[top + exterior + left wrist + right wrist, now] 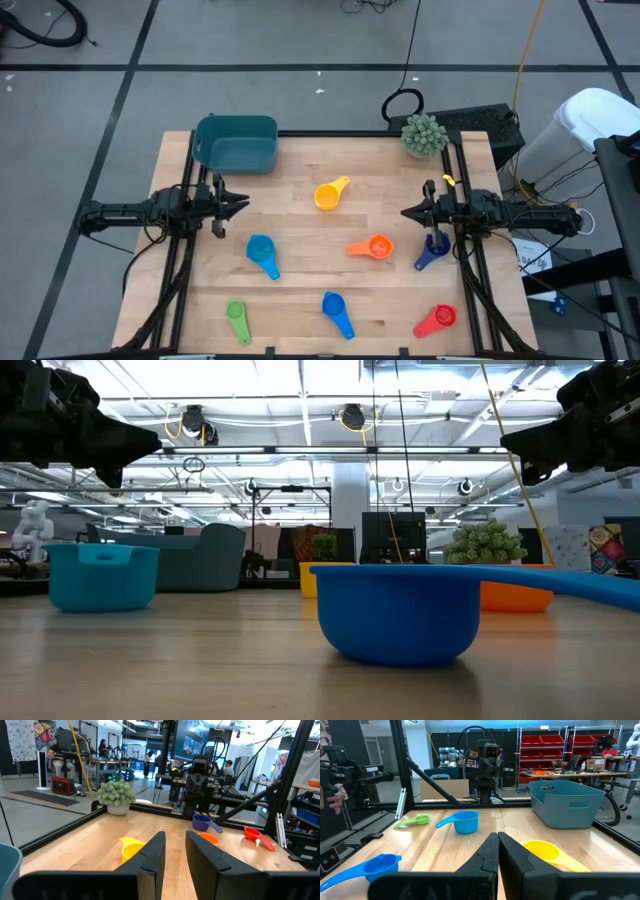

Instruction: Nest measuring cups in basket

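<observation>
Seven measuring cups lie apart on the wooden table: yellow [330,193], light blue [262,252], orange [375,247], dark purple-blue [432,252], green [237,318], blue [337,312] and red [437,319]. The teal basket [235,143] stands at the far left corner. My left gripper [240,205] hovers at the left side, just near of the basket, open by a narrow gap [175,837] and pointing right toward the yellow cup [131,847]. My right gripper [408,213] hovers at the right side above the purple cup, shut [498,837], pointing left.
A spiky green ball plant [424,134] in a white pot stands at the far right corner. Black frame rails run along the left and right table edges. Open wood lies in the table's middle, between the yellow cup and the blue cup.
</observation>
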